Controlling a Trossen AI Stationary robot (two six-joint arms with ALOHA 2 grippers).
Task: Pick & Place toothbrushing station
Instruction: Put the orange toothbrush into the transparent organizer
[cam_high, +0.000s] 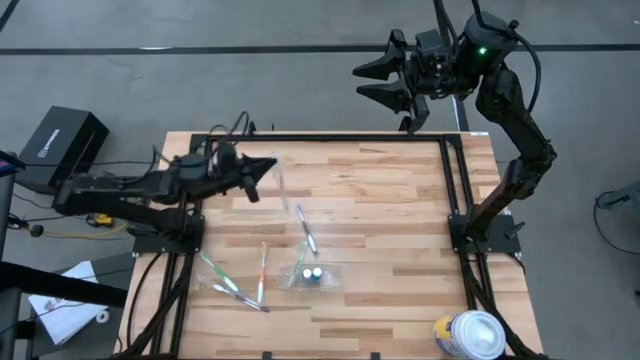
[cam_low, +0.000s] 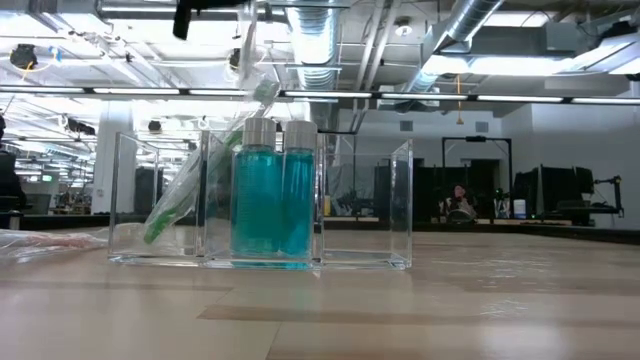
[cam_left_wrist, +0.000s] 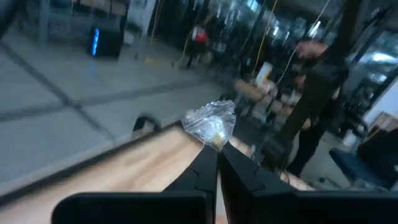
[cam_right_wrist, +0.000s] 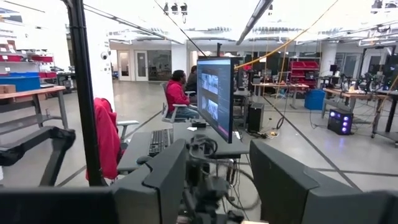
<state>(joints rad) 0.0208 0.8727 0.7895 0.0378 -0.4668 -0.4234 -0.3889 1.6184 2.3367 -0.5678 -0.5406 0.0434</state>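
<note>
- The left arm reaches across the desk (cam_high: 400, 190) from 9 o'clock, its left gripper (cam_high: 268, 166) raised above the wood, fingers pinched shut on a crinkly clear plastic wrapper (cam_left_wrist: 210, 122).
- A slim toothbrush (cam_low: 256, 100) hangs tilted below that gripper in the low view; whether it sits inside the wrapper I cannot tell.
- The right arm is folded back beyond the desk's edge at 1 o'clock; the right gripper (cam_high: 372, 82) hangs off the desk, fingers apart and holding nothing.
- The clear plastic holder (cam_high: 316, 275) stands near 6 o'clock, with two teal bottles (cam_low: 272, 190) upright in its middle compartment and a green-handled toothbrush (cam_low: 172, 205) leaning in the side compartment.
- More toothbrushes (cam_high: 240, 282) lie loose at 7 o'clock; another (cam_high: 306, 232) lies near the desk's centre.
- A white-lidded canister (cam_high: 470, 335) stands at 5 o'clock, well apart.
</note>
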